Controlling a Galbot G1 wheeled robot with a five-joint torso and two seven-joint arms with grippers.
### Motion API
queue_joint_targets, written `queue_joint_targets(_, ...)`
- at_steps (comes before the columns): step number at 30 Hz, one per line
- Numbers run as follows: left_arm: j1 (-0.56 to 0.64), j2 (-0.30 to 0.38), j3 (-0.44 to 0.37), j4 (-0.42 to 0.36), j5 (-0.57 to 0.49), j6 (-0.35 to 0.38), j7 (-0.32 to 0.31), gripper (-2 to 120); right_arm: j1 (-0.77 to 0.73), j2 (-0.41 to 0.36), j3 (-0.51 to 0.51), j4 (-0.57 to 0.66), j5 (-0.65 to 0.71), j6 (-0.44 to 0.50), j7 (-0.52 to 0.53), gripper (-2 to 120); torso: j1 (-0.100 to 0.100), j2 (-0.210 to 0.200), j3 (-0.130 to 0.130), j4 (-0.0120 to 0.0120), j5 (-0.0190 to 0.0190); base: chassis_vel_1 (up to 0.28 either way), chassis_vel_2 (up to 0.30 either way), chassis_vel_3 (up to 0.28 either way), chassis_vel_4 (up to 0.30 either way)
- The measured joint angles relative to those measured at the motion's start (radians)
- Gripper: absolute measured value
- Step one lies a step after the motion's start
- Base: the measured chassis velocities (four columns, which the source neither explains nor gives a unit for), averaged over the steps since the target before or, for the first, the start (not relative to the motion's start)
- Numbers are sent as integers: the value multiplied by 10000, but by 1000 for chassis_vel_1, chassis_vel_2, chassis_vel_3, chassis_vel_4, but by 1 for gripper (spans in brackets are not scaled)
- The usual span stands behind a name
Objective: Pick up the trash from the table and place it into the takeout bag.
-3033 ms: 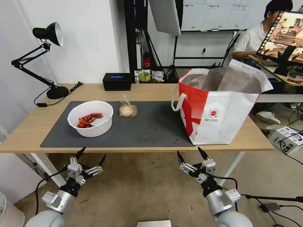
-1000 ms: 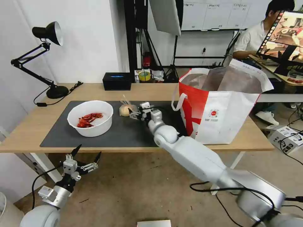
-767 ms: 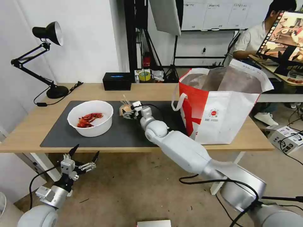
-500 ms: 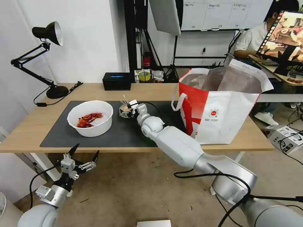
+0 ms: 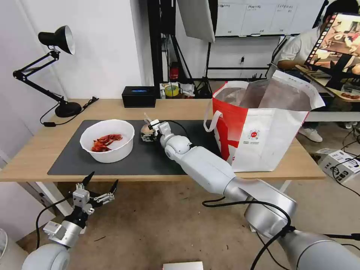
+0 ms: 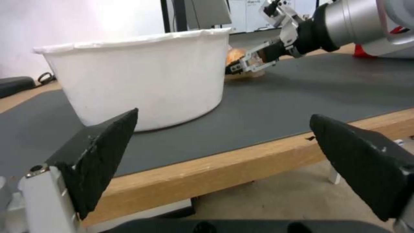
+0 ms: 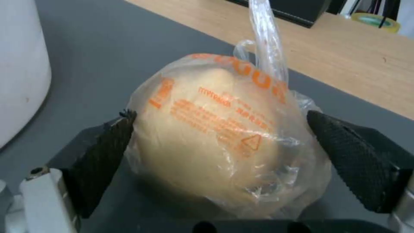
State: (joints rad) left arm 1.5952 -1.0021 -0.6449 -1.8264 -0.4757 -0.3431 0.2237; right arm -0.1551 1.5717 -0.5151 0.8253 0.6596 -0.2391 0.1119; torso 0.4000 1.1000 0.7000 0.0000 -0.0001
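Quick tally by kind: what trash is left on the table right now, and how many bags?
White round bowl with red shells: 1
Clear-bagged beige bun, between the right gripper fingers: 1
Red-and-white takeout bag: 1
Total: 3

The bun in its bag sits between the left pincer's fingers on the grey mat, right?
Not the left. The right wrist view shows the right pincer around the bun on the mat; the left pincer hangs open below the table edge.
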Motion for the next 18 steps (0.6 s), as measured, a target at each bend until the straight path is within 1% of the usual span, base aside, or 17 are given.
queue_joint_targets(13, 61, -42, -18, -46, 4, -37, 0, 100, 20, -7, -139, -12, 40, -133, -97, 99, 0, 0, 0, 0, 1, 0, 0, 0, 0)
queue_joint_targets(16, 70, -110, -21, -54, 20, -69, 1, 100, -11, -13, -146, 20, 112, -169, -97, 84, 0, 0, 0, 0, 1, 0, 0, 0, 0)
queue_joint_targets(17, 70, -110, -21, -54, 20, -69, 1, 100, -11, -13, -146, 20, 112, -169, -97, 84, 0, 0, 0, 0, 1, 0, 0, 0, 0)
queue_joint_targets(18, 81, -133, -24, -61, 25, -76, 3, 100, -34, -16, -147, 40, 144, -171, -96, 80, 0, 0, 0, 0, 1, 0, 0, 0, 0)
